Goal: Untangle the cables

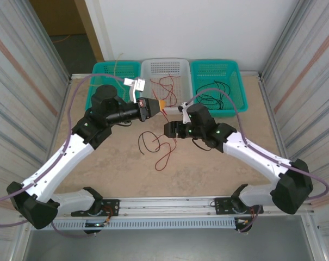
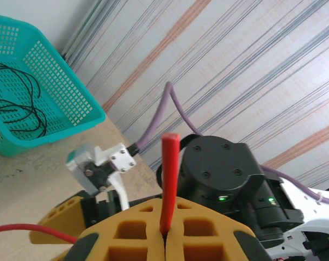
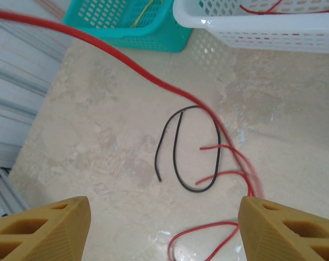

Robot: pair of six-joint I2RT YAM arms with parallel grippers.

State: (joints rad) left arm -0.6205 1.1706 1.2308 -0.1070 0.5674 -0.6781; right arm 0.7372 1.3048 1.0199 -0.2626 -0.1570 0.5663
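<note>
Nearest the arm bases, loose red cables (image 1: 165, 156) and a black cable (image 1: 144, 142) lie looped on the beige table (image 1: 115, 168), close to its centre. From the right wrist, the black cable is a narrow loop with red strands crossing its 3 o'clock side. Just past them toward 12 o'clock, the right gripper (image 1: 168, 129) hangs released, its fingers (image 3: 39, 228) spread wide with nothing between them. At its 10 o'clock the left gripper (image 1: 155, 106) is clenched on a held red cable (image 2: 168, 179), whose end stands up from between the pressed yellow pads (image 2: 137, 234). Along the far edge sit three baskets: a teal basket (image 1: 116, 63) at 11 o'clock with pale cables (image 1: 118, 69), a white basket (image 1: 164, 60) at 12 with red strands (image 1: 167, 84), and a second teal basket (image 1: 216, 62) at 1 with black wires (image 1: 210, 98)
</note>
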